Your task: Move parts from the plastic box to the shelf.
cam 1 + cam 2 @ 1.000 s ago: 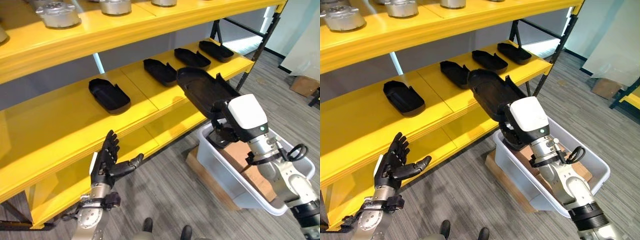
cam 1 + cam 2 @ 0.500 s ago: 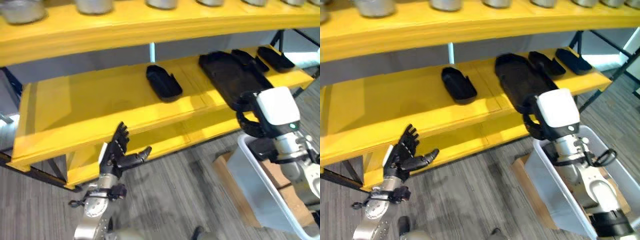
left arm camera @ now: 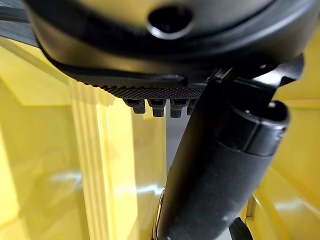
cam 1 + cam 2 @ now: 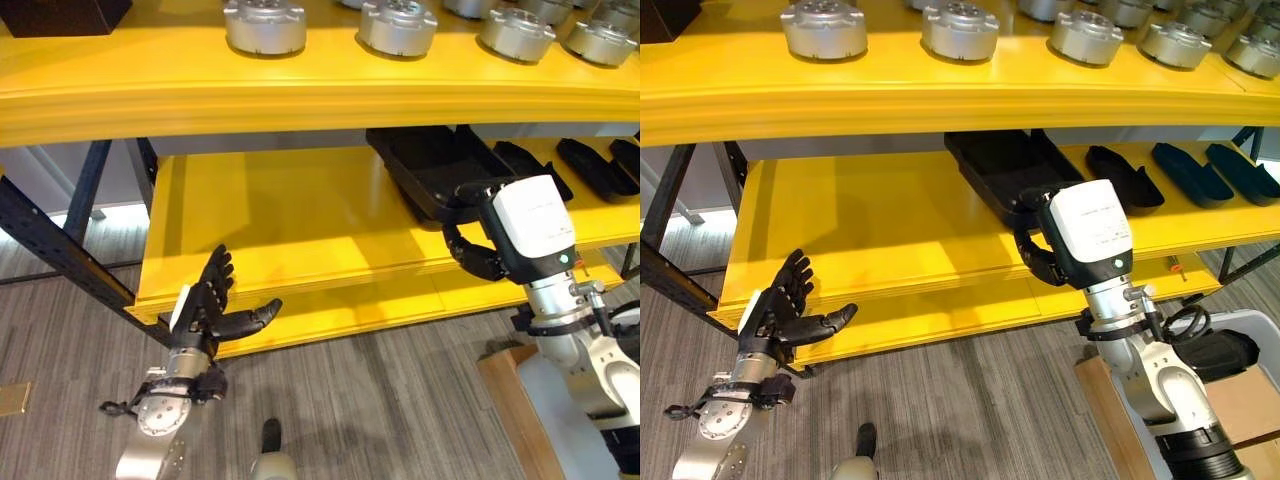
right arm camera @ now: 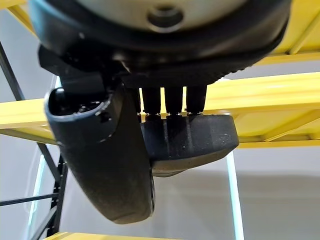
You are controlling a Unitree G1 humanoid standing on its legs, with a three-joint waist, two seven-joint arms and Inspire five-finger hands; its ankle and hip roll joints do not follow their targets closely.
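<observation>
The left hand [image 4: 210,315] hangs in front of the low edge of the yellow shelf [image 4: 300,215], with its fingers straight and spread and the thumb out to the side; it holds nothing. On the top board stand several round metal parts [image 4: 264,24] in a row. Further right, the right hand [image 4: 478,255] has its fingers and thumb clamped on the near end of a black part [image 4: 425,170], which is over the middle board, partly under the top board. Right of it, more black parts [image 4: 1125,178] lie on the same board. The plastic box [image 4: 1240,330] is at the far right, on the floor
</observation>
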